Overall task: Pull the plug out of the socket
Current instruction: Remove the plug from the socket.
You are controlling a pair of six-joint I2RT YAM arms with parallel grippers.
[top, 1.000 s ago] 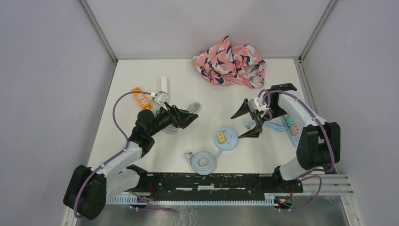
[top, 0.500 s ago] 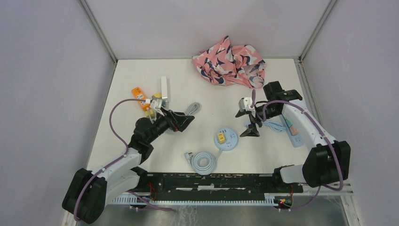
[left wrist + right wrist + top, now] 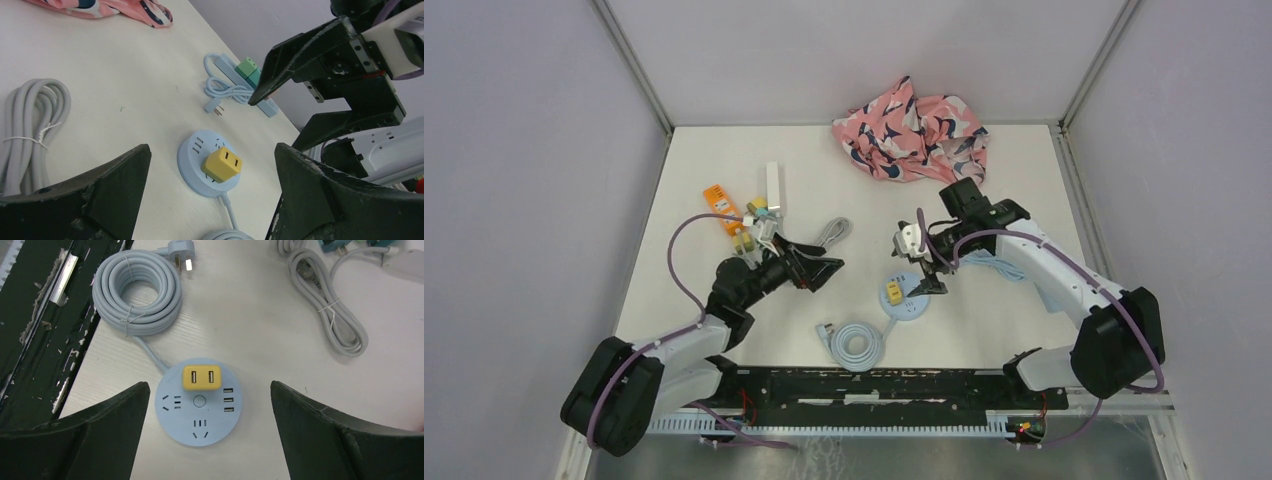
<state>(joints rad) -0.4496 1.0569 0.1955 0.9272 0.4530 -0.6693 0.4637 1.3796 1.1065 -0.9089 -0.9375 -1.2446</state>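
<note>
A round light-blue socket [image 3: 905,297] lies on the table with a yellow plug [image 3: 892,292] seated in it. My right gripper [image 3: 929,255] is open and hovers just above and right of the socket. In the right wrist view the socket [image 3: 199,412] and the plug [image 3: 201,378] lie between my open fingers [image 3: 209,385], below them. My left gripper [image 3: 826,263] is open, left of the socket and pointing at it. In the left wrist view the plug [image 3: 221,165] stands on the socket [image 3: 195,155] ahead of my open gripper [image 3: 211,148], with the right gripper [image 3: 272,125] behind it.
The socket's coiled grey cable [image 3: 856,343] lies near the black rail [image 3: 874,385]. A pink cloth [image 3: 914,130] is at the back. A blue power strip [image 3: 1046,272] lies right, a grey cord bundle [image 3: 832,232], an orange strip [image 3: 722,208] and a white strip [image 3: 773,185] left.
My right gripper has moved slightly left and down, still just above and right of the round socket. My left gripper has dropped slightly towards the socket. The plug has not moved.
</note>
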